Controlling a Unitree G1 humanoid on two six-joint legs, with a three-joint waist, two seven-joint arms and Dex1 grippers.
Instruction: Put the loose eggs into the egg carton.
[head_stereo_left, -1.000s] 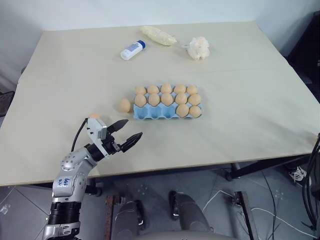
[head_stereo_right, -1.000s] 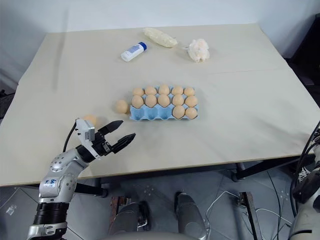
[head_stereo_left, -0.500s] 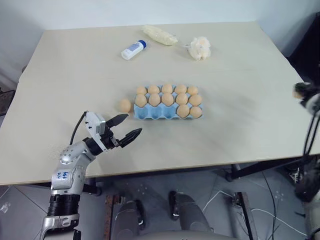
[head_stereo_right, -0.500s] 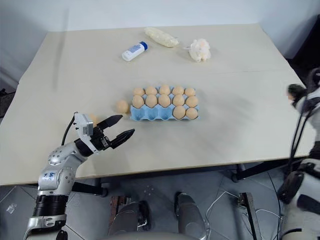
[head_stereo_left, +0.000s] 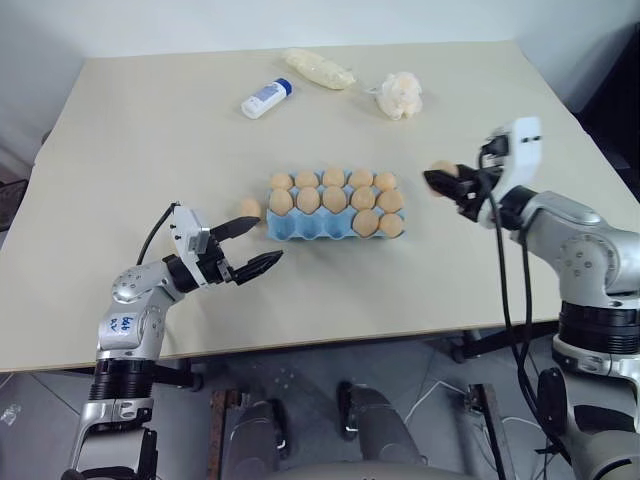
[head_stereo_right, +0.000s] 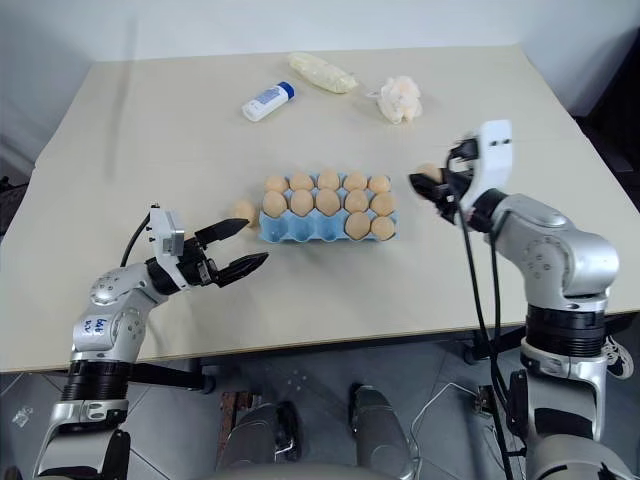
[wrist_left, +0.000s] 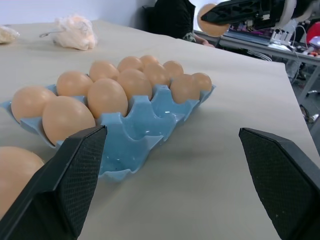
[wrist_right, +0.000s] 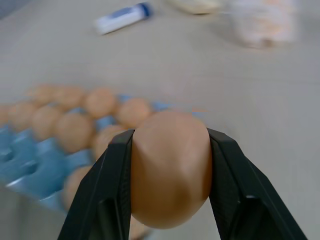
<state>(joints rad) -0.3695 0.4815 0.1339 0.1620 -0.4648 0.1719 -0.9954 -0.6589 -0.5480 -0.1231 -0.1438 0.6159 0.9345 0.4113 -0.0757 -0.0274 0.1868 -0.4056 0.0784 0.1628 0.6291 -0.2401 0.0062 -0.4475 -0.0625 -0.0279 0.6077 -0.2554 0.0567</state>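
One smooth tan-brown egg (wrist_right: 170, 170) sits clamped between the right gripper (head_stereo_left: 452, 186)'s black fingers, held in the air just right of the light blue moulded egg carton (head_stereo_left: 334, 205), whose empty cups run along its near row. Another loose egg (head_stereo_left: 250, 209) lies against the carton's left end, just beyond the left gripper (head_stereo_left: 248, 246), whose jaws gape wide and empty.

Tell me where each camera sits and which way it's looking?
Head views: up on the head, looking forward and down over the table; both arms show.
Left wrist view: on the left arm, looking along the open left gripper at the carton.
Right wrist view: on the right arm, looking past the right gripper and its egg toward the carton.
Shared: both wrist views show the carton and that held egg.
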